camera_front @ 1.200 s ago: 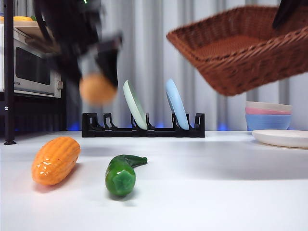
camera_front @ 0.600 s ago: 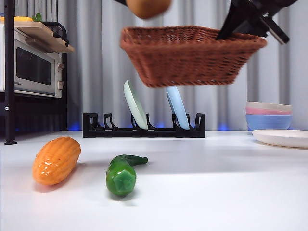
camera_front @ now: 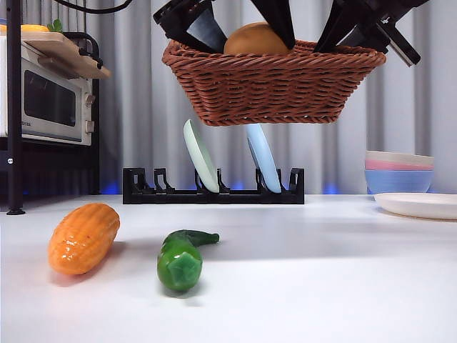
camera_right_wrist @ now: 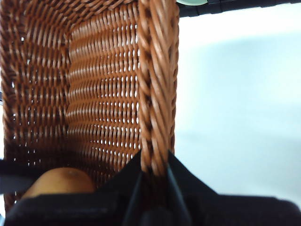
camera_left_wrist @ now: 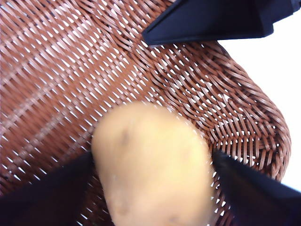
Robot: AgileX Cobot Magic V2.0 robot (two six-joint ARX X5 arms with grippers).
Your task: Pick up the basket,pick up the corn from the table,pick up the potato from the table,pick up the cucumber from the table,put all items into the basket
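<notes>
The brown wicker basket [camera_front: 271, 86] hangs in the air above the table [camera_front: 321, 286]. My right gripper [camera_front: 357, 36] is shut on its rim, as the right wrist view shows [camera_right_wrist: 154, 165], looking along the basket wall [camera_right_wrist: 103, 94]. My left gripper [camera_front: 251, 44] is opening around the tan potato [camera_front: 253, 39] just inside the basket, at rim height. In the left wrist view the potato [camera_left_wrist: 150, 160] sits between my jaws over the basket floor [camera_left_wrist: 56, 70]. The orange corn [camera_front: 83, 238] and the green cucumber [camera_front: 180, 257] lie on the table at the left.
A black dish rack [camera_front: 214, 191] with two upright plates stands behind, under the basket. A microwave [camera_front: 46, 107] on a shelf is at the far left. Stacked pastel bowls [camera_front: 398, 171] and a white plate [camera_front: 418, 205] are at the right.
The basket has moved left to above the table's middle. My left gripper has carried the potato up from the left and lowered it into the basket. Corn and cucumber have not moved.
</notes>
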